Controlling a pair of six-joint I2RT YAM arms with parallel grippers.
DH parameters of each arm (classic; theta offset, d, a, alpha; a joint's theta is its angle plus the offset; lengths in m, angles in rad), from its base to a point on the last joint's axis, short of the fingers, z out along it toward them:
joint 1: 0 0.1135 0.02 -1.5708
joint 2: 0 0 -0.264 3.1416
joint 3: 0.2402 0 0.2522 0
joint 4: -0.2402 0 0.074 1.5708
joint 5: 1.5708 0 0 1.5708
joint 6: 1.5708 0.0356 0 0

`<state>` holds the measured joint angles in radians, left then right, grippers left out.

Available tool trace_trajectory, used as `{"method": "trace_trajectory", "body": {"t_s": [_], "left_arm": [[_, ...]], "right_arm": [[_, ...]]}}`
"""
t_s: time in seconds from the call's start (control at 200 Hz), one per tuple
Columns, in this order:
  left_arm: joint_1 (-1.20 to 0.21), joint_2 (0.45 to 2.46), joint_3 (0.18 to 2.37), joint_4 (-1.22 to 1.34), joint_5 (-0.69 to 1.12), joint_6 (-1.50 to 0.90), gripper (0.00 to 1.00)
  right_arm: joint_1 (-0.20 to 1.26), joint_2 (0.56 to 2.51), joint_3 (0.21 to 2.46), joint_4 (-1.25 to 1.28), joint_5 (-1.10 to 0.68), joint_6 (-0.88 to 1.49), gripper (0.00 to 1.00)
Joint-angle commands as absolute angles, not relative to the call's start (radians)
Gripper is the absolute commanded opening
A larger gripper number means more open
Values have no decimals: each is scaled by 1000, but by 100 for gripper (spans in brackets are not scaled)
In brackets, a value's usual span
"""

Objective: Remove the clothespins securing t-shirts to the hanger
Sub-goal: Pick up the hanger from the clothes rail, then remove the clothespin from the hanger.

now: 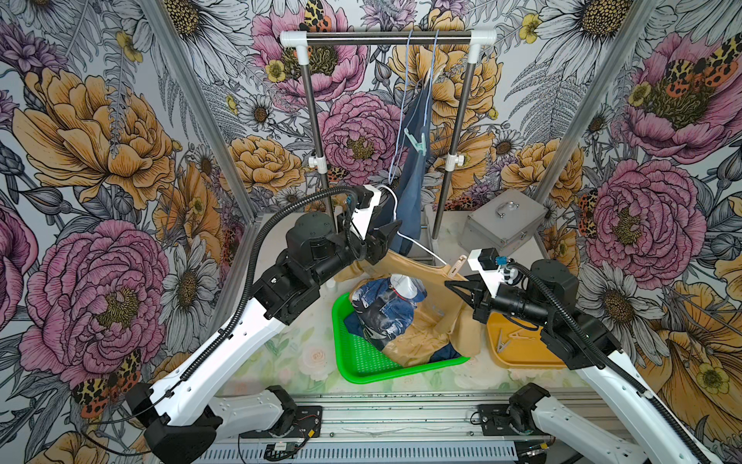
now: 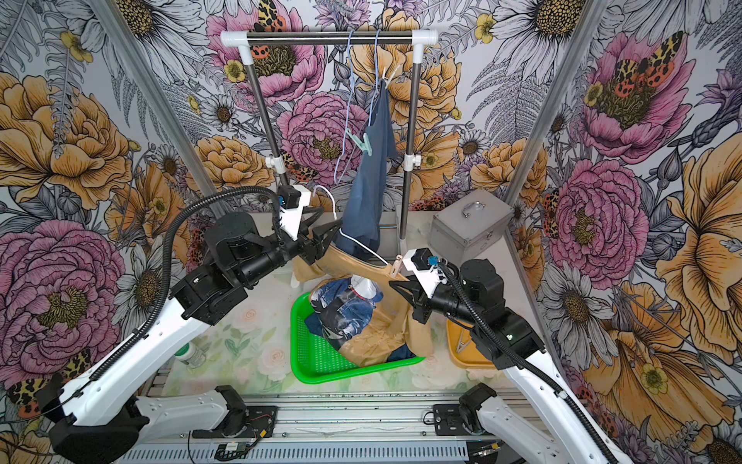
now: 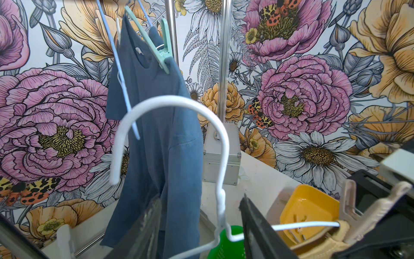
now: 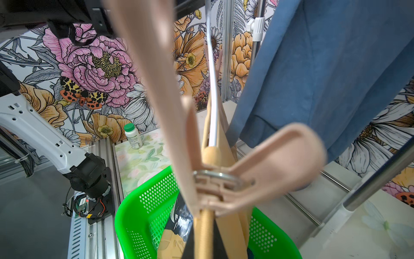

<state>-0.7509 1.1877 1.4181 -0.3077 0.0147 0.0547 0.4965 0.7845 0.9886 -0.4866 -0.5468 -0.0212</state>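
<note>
Green and perforated, the basket (image 1: pixel 363 357) sat nearest on the bench (image 1: pixel 297 349), holding a bundle printed like denim (image 1: pixel 381 309), with the tan shirt (image 1: pixel 405 263) drooping down into it. Just beside it on the right stood the yellow tray (image 1: pixel 522 353), a grey clothespin (image 1: pixel 504 341) lying in it. Above the gap between basket and tray the right end effector (image 1: pixel 447 284) was fully closed, its tips pinched on the tan shirt's shoulder edge right under the beige clothespin (image 1: pixel 455 266). That clothespin was clamped over the shoulder and the end of the white hanger (image 3: pixel 226 145), prongs pointing up and away. The hanger's wire ran back to the left end effector (image 2: pixel 330 220), whose fingers stood partly apart on either side of the twisted neck below the hook. Whether they touched the wire could not be told. The hook itself hung in the air in front of the blue shirt (image 1: pixel 409 201). That shirt hung slack from a thin blue hanger (image 3: pixel 117 67) on the rack (image 1: pixel 361 40), a mint green clothespin (image 1: pixel 415 141) clipped on its upper shoulder. A grey metal case (image 1: pixel 498 229) sat at the bench's far right, beside the rack's post.
</note>
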Motion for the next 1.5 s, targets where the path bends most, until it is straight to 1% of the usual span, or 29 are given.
{"method": "trace_trajectory", "body": {"t_s": [0.0, 0.08, 0.17, 0.26, 0.29, 0.36, 0.405, 0.47, 0.485, 0.525, 0.585, 0.635, 0.655, 0.68, 0.72, 0.84, 0.95, 1.055, 1.34, 1.495], "left_arm": [[-760, 1198, 1458, -287, 20, 69, 43], [-764, 1206, 1465, -287, 28, 67, 33], [-771, 1206, 1460, -286, 36, 71, 30], [-780, 1202, 1454, -286, 32, 81, 22], [-781, 1198, 1449, -287, 35, 84, 17], [-784, 1188, 1438, -287, 27, 90, 9], [-784, 1180, 1432, -287, 26, 89, 0], [-785, 1167, 1421, -287, 21, 89, 0], [-784, 1165, 1418, -287, 19, 89, 0], [-785, 1156, 1410, -287, 16, 94, 0], [-785, 1138, 1391, -286, 8, 101, 0], [-785, 1121, 1372, -287, 0, 108, 0], [-785, 1115, 1363, -287, -4, 112, 0], [-785, 1108, 1352, -287, -8, 117, 0], [-785, 1095, 1335, -287, -17, 120, 0], [-787, 1069, 1288, -277, -52, 94, 0], [-818, 1060, 1226, -232, -182, 99, 0], [-839, 1054, 1150, -147, -255, 119, 0], [-856, 1076, 1112, -114, -293, 134, 0], [-855, 1075, 1105, -112, -292, 136, 0]], "right_arm": [[505, 760, 984, -425, -563, -44, 0], [506, 759, 982, -426, -557, -50, 0], [505, 758, 983, -427, -554, -56, 0], [506, 758, 982, -428, -551, -63, 0], [506, 759, 982, -427, -549, -62, 0], [507, 764, 984, -428, -548, -62, 0], [506, 767, 985, -430, -551, -62, 0], [507, 771, 990, -436, -551, -63, 0], [506, 771, 992, -442, -549, -63, 4], [506, 775, 1004, -463, -543, -71, 20], [507, 779, 1030, -513, -522, -90, 46], [507, 782, 1056, -560, -504, -105, 74], [505, 782, 1067, -580, -496, -112, 83], [505, 784, 1082, -606, -485, -122, 91], [506, 786, 1104, -650, -470, -137, 96], [505, 830, 1209, -810, -460, -171, 100], [507, 897, 1301, -934, -452, -160, 100], [520, 951, 1350, -997, -430, -134, 100], [615, 1093, 1446, -1100, -243, -38, 100], [627, 1173, 1508, -1128, -258, -10, 100]]}}
